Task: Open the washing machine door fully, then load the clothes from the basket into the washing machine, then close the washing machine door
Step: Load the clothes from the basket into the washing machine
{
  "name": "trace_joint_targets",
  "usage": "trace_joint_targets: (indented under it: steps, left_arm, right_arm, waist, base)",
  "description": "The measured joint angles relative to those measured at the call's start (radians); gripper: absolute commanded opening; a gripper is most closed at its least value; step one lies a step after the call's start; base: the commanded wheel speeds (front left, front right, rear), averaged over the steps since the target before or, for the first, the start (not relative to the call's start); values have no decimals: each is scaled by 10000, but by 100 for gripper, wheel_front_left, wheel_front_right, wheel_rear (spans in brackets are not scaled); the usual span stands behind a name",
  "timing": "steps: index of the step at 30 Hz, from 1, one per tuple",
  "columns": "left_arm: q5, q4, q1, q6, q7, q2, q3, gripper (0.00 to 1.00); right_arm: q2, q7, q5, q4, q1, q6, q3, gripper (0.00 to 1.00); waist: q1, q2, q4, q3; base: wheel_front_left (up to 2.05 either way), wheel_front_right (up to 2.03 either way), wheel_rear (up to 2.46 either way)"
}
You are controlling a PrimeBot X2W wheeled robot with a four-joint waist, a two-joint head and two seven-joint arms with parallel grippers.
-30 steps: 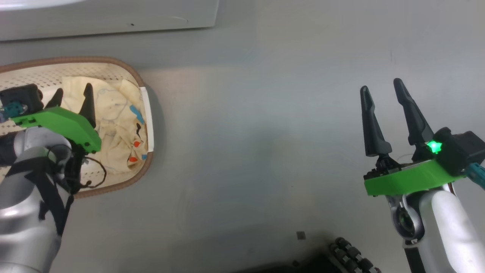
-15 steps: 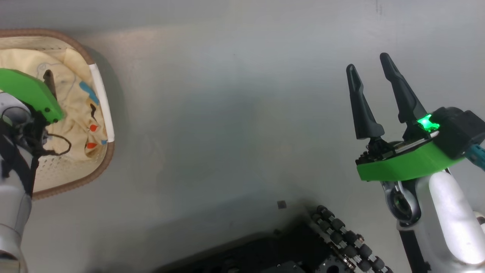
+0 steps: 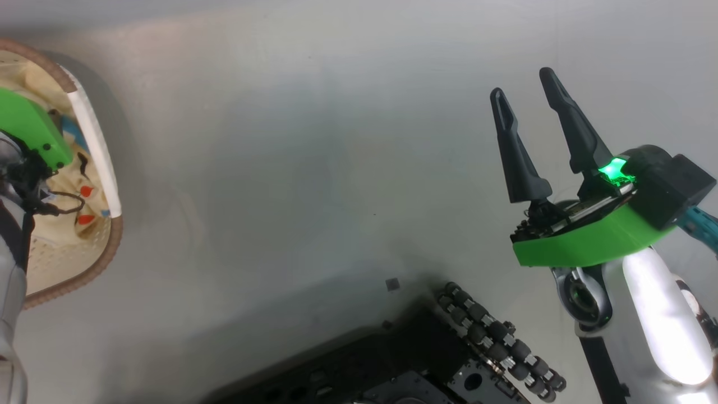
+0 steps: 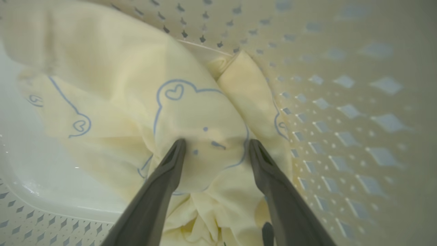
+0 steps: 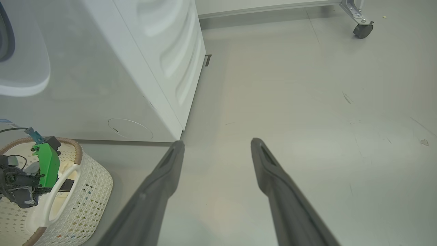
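You have a smooth, matte grey floor point(image 3: 314, 168) under you, lightly scuffed and softly reflecting the light. In the right wrist view the washing machine point(image 5: 160, 68) stands at eleven o'clock, a white box whose side panel is pressed into shallow rounded ribs. A small black caster point(image 5: 362, 30) on a metal leg sits at one o'clock. In the head view your own dark base point(image 3: 493, 342) with its row of small rollers lies at six o'clock. The basket point(image 5: 88, 191) stands on the floor just in front of the machine, at eight o'clock in the right wrist view and nine o'clock in the head view. It is cream plastic pierced with small diamond holes, topped by a brown woven-looking rim, with a smooth white handle. The clothes point(image 4: 191, 102) lie inside it, soft pale yellow fabric, crumpled into folds and printed with thin blue outlines and little hearts. Your left gripper point(image 4: 217, 143) is down in the basket, its fingers spread wide with their tips at the cloth and a mound of it between them, not pinched. Your right gripper point(image 3: 521, 84) hangs over bare floor at three o'clock, well apart from the basket. Its tapered dark fingers are spread and empty.
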Motion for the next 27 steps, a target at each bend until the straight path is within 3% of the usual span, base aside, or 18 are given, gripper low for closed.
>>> trace_joint_targets:
  steps: [13, 14, 15, 16, 27]
  left_arm:
    - [48, 176, -46, 614, 395, -44, -318, 100]
    - [63, 184, -46, 616, 456, -59, -320, 80]
    - [63, 192, -46, 616, 472, -73, -322, 13]
    - [63, 199, -46, 616, 472, -86, -324, 0]
    - [58, 288, -38, 495, 190, -102, -366, 0]
  right_arm:
    - [2, 0, -58, -163, 35, 0, 36, 100]
    - [2, 0, -84, -167, 36, 0, 38, 100]
    - [2, 0, -86, -182, 36, 0, 40, 100]
    - [2, 0, -86, -201, 36, 0, 40, 100]
    - [4, 0, -226, -180, 15, 0, 61, 100]
  waist:
    - [0, 0, -35, 239]
    - [0, 0, -18, 248]
    - [0, 0, -1, 254]
    - [0, 0, 15, 259]
    - [0, 0, 116, -23]
  base:
    - [0, 0, 0]
    - [0, 0, 0]
    - [0, 0, 0]
    - [0, 0, 0]
    - [0, 0, 0]
